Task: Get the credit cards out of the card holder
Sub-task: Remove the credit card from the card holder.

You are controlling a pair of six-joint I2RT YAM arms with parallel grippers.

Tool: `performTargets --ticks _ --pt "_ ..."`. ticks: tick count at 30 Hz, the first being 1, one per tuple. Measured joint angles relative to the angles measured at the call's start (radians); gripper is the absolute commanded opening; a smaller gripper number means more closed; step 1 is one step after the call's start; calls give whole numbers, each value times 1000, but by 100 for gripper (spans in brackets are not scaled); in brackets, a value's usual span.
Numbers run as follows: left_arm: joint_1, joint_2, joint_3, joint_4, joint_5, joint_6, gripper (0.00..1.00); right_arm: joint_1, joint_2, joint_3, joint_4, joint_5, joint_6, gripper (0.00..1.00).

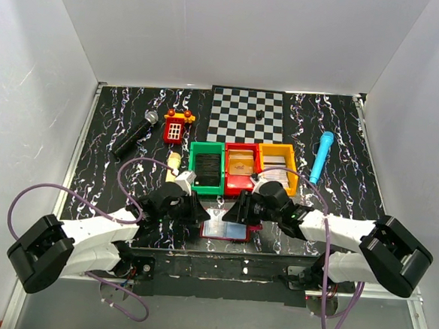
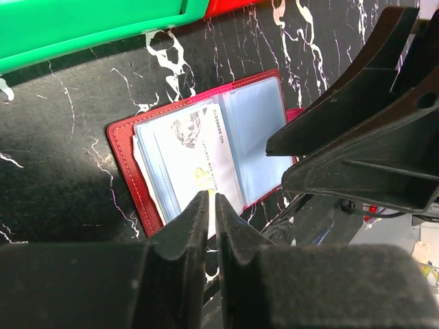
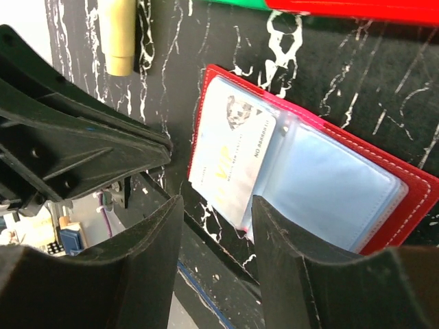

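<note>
Between left gripper [image 2: 210, 200], right gripper [image 3: 217, 207]: card holder [image 2: 250, 130].

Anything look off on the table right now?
No: the pale card sits within the open card holder. Nothing stands out.

**Card holder at the near edge, a gripper on each side**

The card holder [image 1: 228, 230] lies spread on the table [image 1: 337, 207] close to its near edge. The left gripper [image 2: 207, 205] is just to its left and the right gripper [image 3: 216, 219] just to its right, and a card [image 2: 195, 147] sits in the holder's left half. Directly behind, three bins stand side by side: left bin [image 1: 192, 166], middle bin [image 1: 237, 188], right bin [image 1: 294, 170]. Behind them lies the game board [image 1: 242, 117]. Far left there's the microphone [image 1: 135, 134], with the toy telephone [image 1: 175, 128] just right of it. A blue toy microphone lies right of the bins.
</note>
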Motion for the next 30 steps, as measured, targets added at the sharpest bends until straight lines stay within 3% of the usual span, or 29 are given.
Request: performTargets --ticks 4,15,30 --pt "0 13 0 2 -16 -7 0 0 18 -10 17 6 24 49" --pt "0 120 0 10 -23 -12 0 0 66 -8 48 2 32 46" --pt "0 137 -4 36 -22 -41 0 0 145 -7 90 -18 36 43"
